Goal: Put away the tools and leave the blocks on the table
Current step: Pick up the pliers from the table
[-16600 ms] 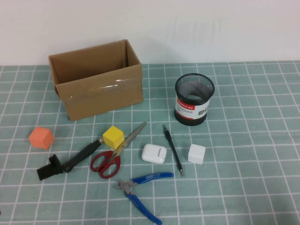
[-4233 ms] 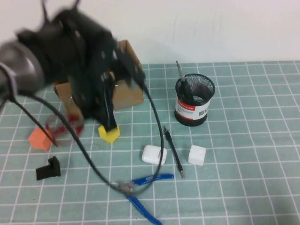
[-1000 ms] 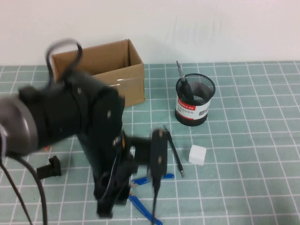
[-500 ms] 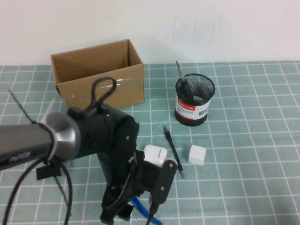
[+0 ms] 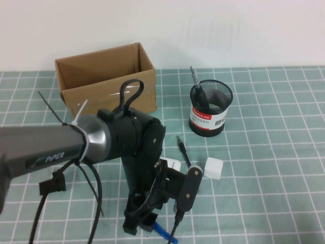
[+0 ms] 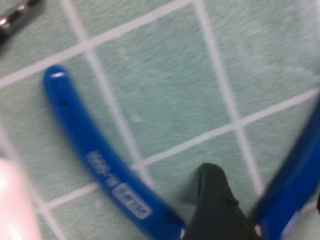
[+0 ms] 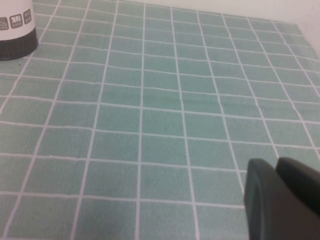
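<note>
While left pincer straddles pliers, right pincer idle

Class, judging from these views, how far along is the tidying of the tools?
Done: the screwdriver stands in the mesh holder. In hand: the left gripper is down at the blue pliers. Left: the pen-like tool lies on the cloth. Scissors are not visible. The right gripper hangs over the cloth.

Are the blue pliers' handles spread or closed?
Spread: the blue pliers handles diverge on the cloth, with the left gripper between them. Right gripper idles elsewhere.
</note>
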